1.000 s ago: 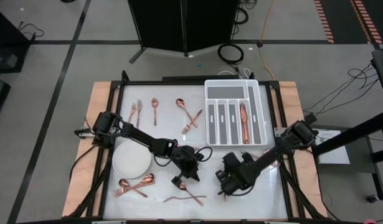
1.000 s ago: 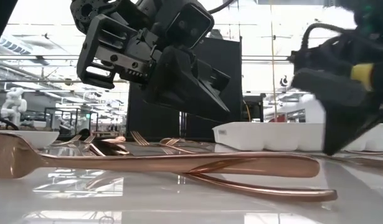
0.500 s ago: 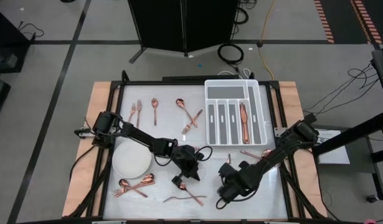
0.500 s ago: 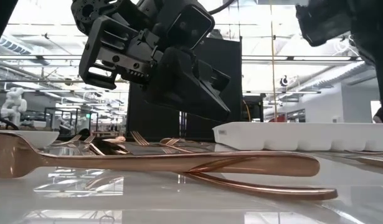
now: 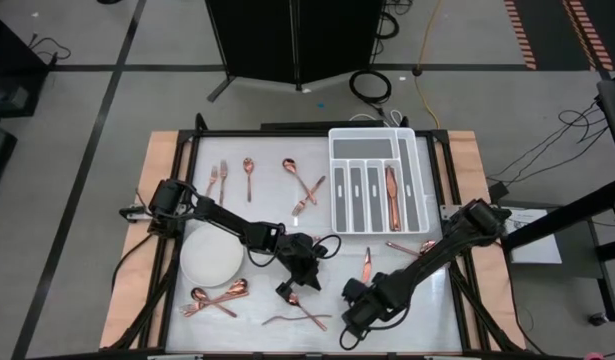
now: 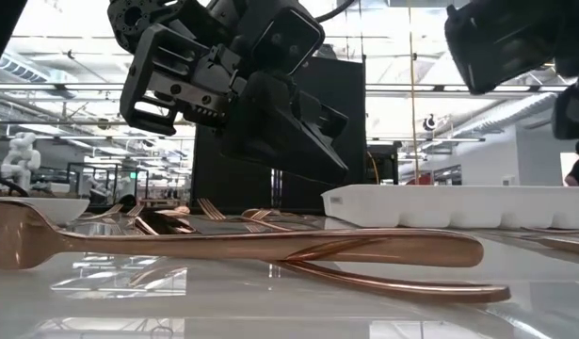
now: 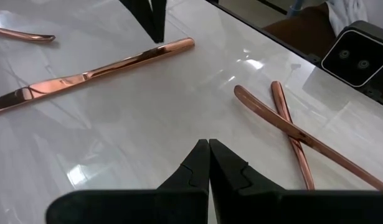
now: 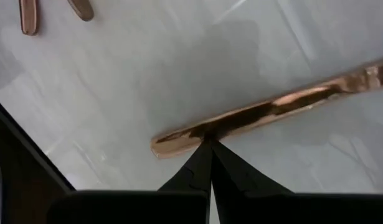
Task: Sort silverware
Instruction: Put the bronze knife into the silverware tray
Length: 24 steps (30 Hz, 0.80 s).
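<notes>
Copper silverware lies scattered flat on the white table. A knife (image 5: 367, 265) lies near the middle, and a crossed pair (image 5: 297, 320) lies near the front edge. My right gripper (image 8: 210, 140) is shut and points almost straight down, its tips over the knife's handle (image 8: 272, 106). It shows in the high view as my right gripper (image 5: 355, 312). My left gripper (image 7: 208, 142) is shut and hovers slanting above bare table, between the knife (image 7: 91, 71) and the crossed pair (image 7: 291, 130). My right gripper's shut fingertips stand from above at the knife's handle, close to its free end (image 8: 191, 134), and the knife lies flat on the table. Whether the tips touch the handle, I cannot tell. My left gripper touches nothing.
A white compartmented tray (image 5: 332, 180) at the far right holds one copper piece (image 5: 392, 195). A round white plate (image 5: 211, 256) sits at the left, with spoons (image 5: 215, 297) in front of it. More forks and spoons (image 5: 247, 178) lie along the far side.
My right gripper has gone toward the table's near edge and a little left, has risen, and has tipped from slanting to pointing nearly straight down. The knife that its arm covered now shows. My left gripper has kept still.
</notes>
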Motion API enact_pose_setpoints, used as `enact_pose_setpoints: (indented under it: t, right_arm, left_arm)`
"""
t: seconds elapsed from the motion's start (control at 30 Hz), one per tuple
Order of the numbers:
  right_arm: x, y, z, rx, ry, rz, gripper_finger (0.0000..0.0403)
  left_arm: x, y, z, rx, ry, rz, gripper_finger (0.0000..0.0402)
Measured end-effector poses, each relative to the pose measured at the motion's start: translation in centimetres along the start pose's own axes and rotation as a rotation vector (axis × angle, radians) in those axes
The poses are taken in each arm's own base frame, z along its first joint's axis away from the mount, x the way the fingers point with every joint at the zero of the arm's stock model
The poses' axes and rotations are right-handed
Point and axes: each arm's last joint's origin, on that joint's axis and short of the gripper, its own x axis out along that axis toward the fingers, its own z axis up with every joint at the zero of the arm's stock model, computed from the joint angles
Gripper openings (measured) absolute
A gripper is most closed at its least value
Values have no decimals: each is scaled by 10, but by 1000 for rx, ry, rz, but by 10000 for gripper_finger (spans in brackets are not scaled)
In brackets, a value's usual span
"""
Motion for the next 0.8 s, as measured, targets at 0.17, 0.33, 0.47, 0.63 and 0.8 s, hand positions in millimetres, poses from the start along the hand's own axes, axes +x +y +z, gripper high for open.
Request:
enact_pose_setpoints:
  t: [0.17, 0.33, 0.47, 0.63, 0.8]
  right_arm:
    - [3, 3, 0, -23, 15, 27, 0]
    - [2, 2, 9, -6, -104, 11, 0]
    - [1, -1, 22, 39, -232, -17, 0]
    - [-3, -3, 29, 15, -288, -27, 0]
    - [-7, -1, 11, -30, -21, 37, 0]
  left_arm:
    - [0, 0, 0, 0, 0, 0, 0]
    - [0, 0, 0, 0, 0, 0, 0]
    - [0, 0, 0, 0, 0, 0, 0]
    - [0, 0, 0, 0, 0, 0, 0]
    - [0, 0, -1, -2, 4, -1, 0]
